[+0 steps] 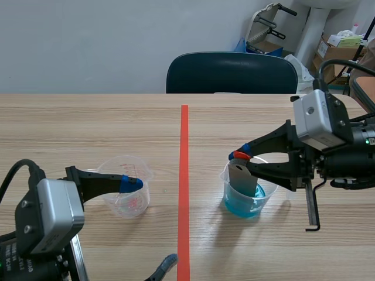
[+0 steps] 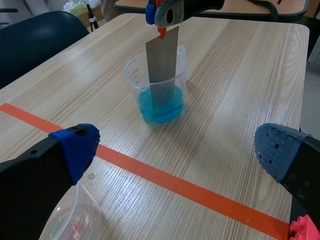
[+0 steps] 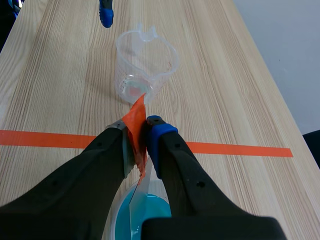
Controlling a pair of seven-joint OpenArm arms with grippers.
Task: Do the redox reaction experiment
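Observation:
A clear beaker of blue liquid (image 1: 246, 201) (image 2: 161, 107) (image 3: 150, 215) stands right of the tape line. A grey metal strip (image 1: 243, 178) (image 2: 162, 65) with an orange tab (image 3: 136, 120) stands upright in it, its lower end in the liquid. My right gripper (image 1: 241, 156) (image 2: 162, 12) (image 3: 142, 126) is shut on the strip's top end. A second clear beaker (image 1: 126, 199) (image 2: 65, 220) (image 3: 145, 65), with a faint pink trace at its bottom, stands left of the line. My left gripper (image 1: 150, 223) (image 2: 177, 150) is open just above it, one fingertip (image 1: 132, 183) over its rim.
An orange-red tape line (image 1: 184, 175) runs down the table's middle. A dark chair (image 1: 231, 73) stands behind the far edge, with boxes (image 1: 340, 50) at the back right. A thin black angled rod (image 1: 312, 205) hangs from the right arm beside the blue beaker.

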